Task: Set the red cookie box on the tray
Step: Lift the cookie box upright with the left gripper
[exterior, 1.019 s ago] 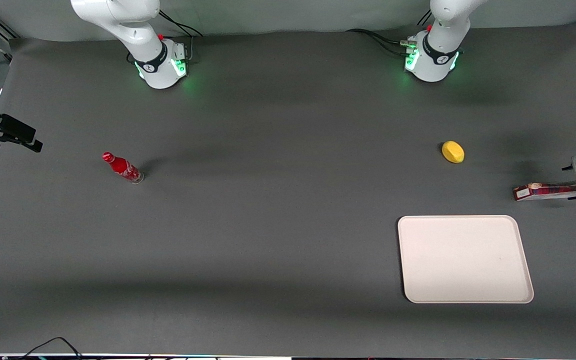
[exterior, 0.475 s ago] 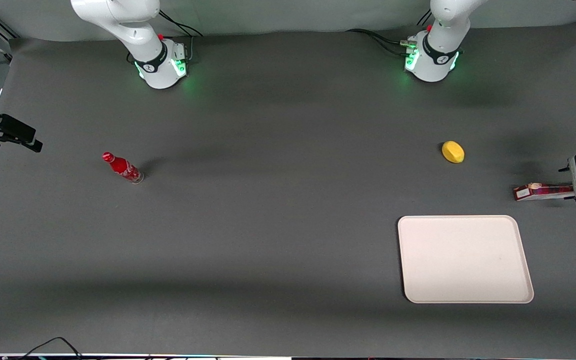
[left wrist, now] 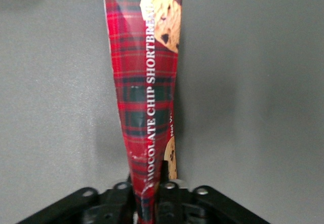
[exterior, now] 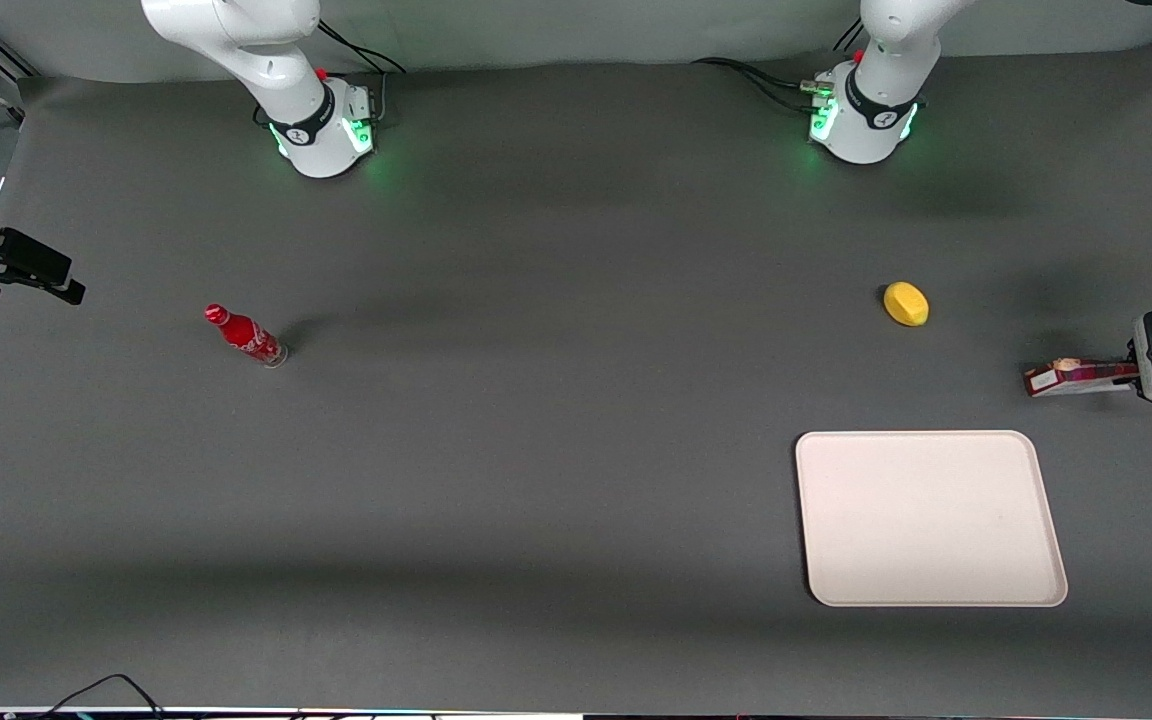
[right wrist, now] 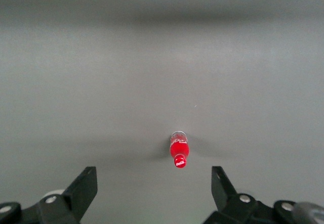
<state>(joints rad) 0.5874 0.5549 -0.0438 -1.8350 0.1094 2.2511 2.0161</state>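
Observation:
The red cookie box [exterior: 1076, 376] is a slim tartan carton, held at the working arm's end of the table with its free end pointing toward the table's middle. My left gripper [exterior: 1141, 372] is shut on one end of it. In the left wrist view the red cookie box [left wrist: 147, 97] runs straight out from between the black fingers [left wrist: 177, 191], which pinch its narrow edge. The box still rests on the table. The cream-white tray [exterior: 931, 518] lies flat, nearer the front camera than the box, with nothing on it.
A yellow lemon [exterior: 906, 303] rests on the dark mat, farther from the front camera than the tray and beside the box. A small red bottle [exterior: 246, 336] stands toward the parked arm's end, also seen as the red bottle [right wrist: 178, 151] in the right wrist view.
The gripper has moved down and closed on the box, and the box still rests on the mat. The tray, lemon and bottle have not moved.

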